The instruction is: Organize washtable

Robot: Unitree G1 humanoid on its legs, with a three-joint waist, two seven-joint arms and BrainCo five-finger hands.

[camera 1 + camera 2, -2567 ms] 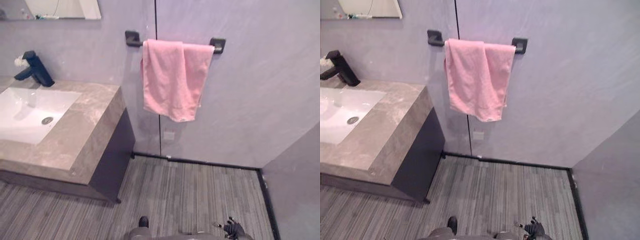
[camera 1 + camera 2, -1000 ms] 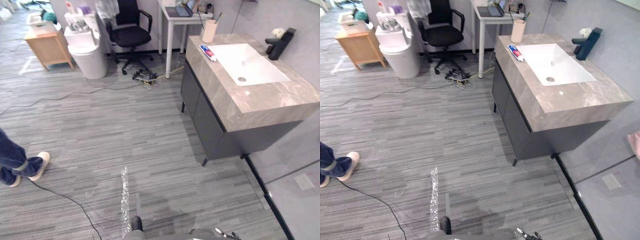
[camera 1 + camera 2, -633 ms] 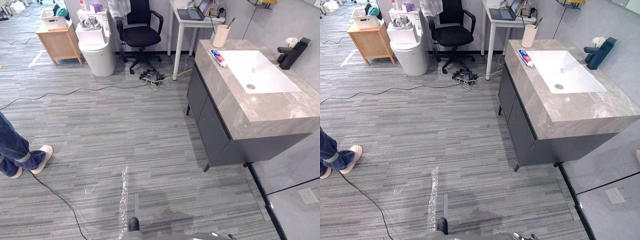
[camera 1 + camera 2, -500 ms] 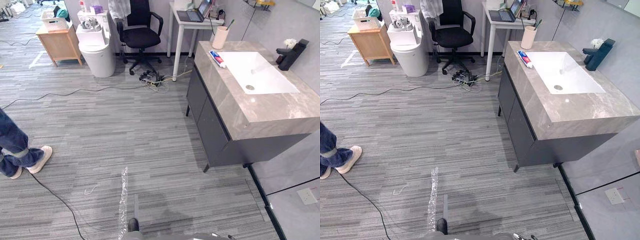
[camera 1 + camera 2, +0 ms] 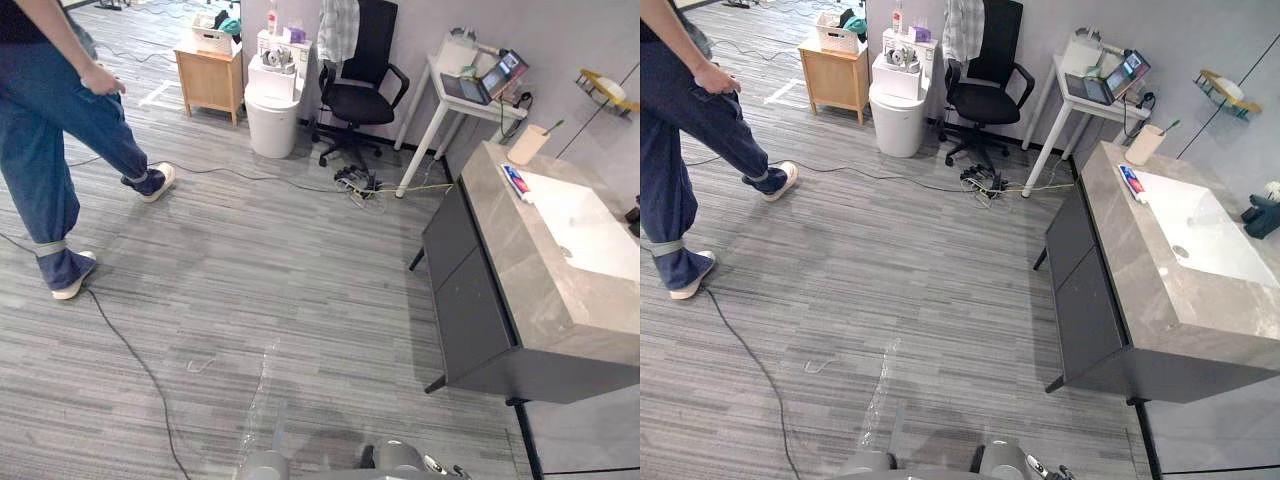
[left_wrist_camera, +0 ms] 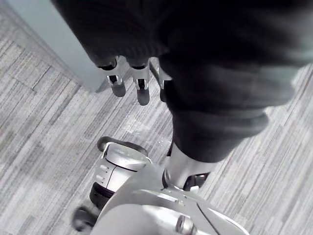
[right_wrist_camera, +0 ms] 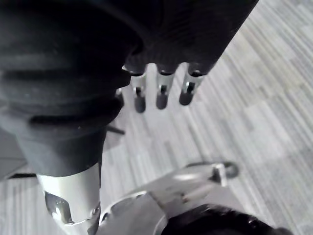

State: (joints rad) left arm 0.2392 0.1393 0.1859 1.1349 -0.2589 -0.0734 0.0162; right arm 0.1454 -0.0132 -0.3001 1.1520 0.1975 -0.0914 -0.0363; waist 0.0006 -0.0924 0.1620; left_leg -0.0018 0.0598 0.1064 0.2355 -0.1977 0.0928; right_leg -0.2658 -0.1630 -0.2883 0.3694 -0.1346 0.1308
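Wide floor (image 5: pixel 250 260) flanks the washtable (image 5: pixel 1130 285) edge; left robot hand (image 6: pixel 142 87) and right robot hand (image 7: pixel 162 92) hang slack, empty.

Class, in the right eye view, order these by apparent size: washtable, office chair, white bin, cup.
washtable
office chair
white bin
cup
The washtable stands nearest the camera, which exaggerates its lead.

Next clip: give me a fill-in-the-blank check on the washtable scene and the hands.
The toothbrush stands in the beige ____ on the washtable.
The toothpaste tube lies flat beside the white ____.
The left hand and the right hand, fingers straight, both hold ____.
Missing: cup; sink; nothing.
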